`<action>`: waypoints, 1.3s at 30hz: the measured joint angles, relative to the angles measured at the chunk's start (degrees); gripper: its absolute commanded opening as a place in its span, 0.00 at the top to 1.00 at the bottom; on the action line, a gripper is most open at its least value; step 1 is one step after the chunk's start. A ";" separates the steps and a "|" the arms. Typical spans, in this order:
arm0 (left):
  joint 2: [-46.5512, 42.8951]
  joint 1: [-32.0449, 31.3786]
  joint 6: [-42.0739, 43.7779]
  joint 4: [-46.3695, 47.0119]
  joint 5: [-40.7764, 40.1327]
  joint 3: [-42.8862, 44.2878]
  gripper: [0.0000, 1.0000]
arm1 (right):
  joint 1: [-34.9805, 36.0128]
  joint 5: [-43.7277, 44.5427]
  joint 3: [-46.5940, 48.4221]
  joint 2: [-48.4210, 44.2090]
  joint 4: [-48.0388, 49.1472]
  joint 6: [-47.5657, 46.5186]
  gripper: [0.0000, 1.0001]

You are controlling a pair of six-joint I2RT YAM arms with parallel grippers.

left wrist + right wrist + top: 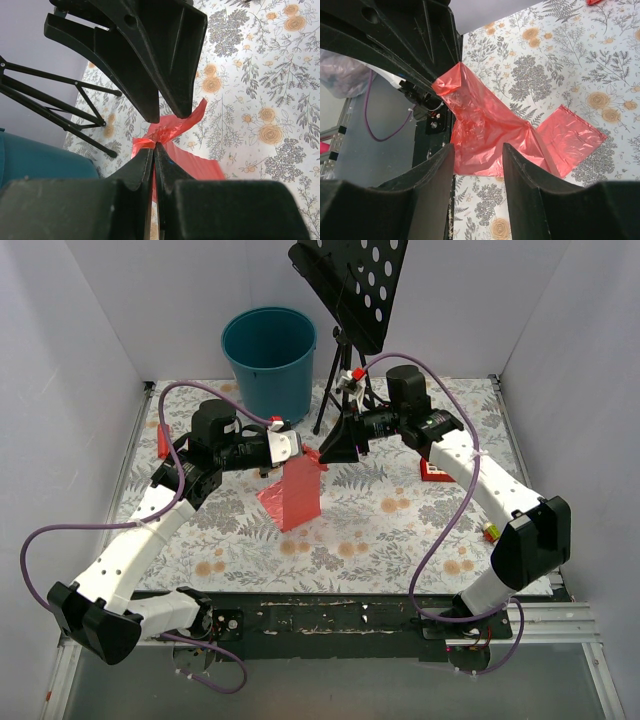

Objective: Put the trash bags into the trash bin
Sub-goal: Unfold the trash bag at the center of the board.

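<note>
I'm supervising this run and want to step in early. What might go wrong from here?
1. The left gripper pinches only a crumpled corner of the trash bag, so the thin film may slip out.
2. The right gripper is open around it and gives no backup hold.
3. The tripod legs stand beside the trash bin, where an arm might snag them.

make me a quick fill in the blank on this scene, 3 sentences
1. The left gripper is shut on the thin translucent red plastic trash bag; the right gripper is ____.
2. The bag's lower end lies on the flower-patterned table, ____ the round teal-blue plastic trash bin.
3. The black perforated stand on tripod legs right of the bin is a ____ stand.
Missing words: open; outside; music.
</note>
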 measured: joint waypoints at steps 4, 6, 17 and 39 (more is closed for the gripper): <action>0.00 0.00 -0.31 0.02 -0.02 0.00 1.00 | 0.31 -0.39 -0.02 0.00 0.61 0.90 0.49; 0.00 -0.02 -0.46 0.02 0.00 0.00 1.00 | 0.48 -0.52 -0.02 0.02 1.07 1.53 0.49; 0.00 -0.02 -1.01 0.04 0.00 0.00 1.00 | 1.99 -0.66 -0.02 1.03 1.95 3.32 0.60; 0.00 -0.24 -0.39 -1.22 -3.87 -1.09 1.00 | -3.87 3.54 -0.02 1.33 3.06 3.39 0.99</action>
